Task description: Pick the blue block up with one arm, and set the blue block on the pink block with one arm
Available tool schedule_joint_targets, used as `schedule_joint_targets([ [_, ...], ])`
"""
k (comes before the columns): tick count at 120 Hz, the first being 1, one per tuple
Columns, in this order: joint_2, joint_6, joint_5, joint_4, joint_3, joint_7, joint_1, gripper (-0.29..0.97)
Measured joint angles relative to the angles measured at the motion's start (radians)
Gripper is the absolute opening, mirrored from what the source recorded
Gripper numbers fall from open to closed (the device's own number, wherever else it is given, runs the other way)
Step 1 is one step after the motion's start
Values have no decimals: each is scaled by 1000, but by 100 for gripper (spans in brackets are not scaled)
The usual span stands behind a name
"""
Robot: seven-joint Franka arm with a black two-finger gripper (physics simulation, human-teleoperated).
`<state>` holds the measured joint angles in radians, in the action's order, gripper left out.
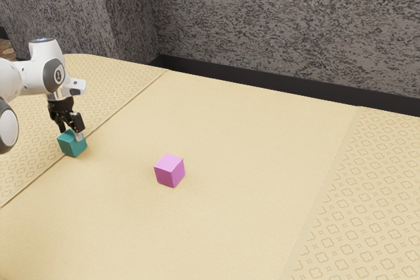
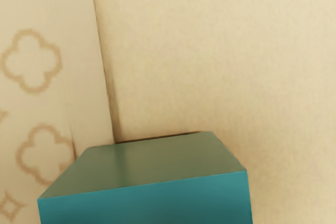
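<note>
Your gripper (image 1: 74,132) hung right at the top of the blue block (image 1: 70,146). The block sat on the table (image 1: 262,162) near the exterior view's left, beside the seam where the patterned cloth (image 1: 23,159) met the plain surface. From that angle you could not tell whether the gripper was closed on the block or merely poised over it. The pink block (image 1: 170,170) stood well apart, a little left of the exterior view's middle. The blue block looked like a stiff, light cube with smooth, flat faces, probably a little slippery. You would have wanted a hold square on two opposite side faces, down past the top edge, never on the corners.
</note>
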<state>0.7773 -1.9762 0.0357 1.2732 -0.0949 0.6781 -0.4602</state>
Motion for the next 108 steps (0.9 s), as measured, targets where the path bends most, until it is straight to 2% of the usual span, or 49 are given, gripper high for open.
schedule_joint_targets([
  [108,27,11,23,-7,0,11,-8,68],
])
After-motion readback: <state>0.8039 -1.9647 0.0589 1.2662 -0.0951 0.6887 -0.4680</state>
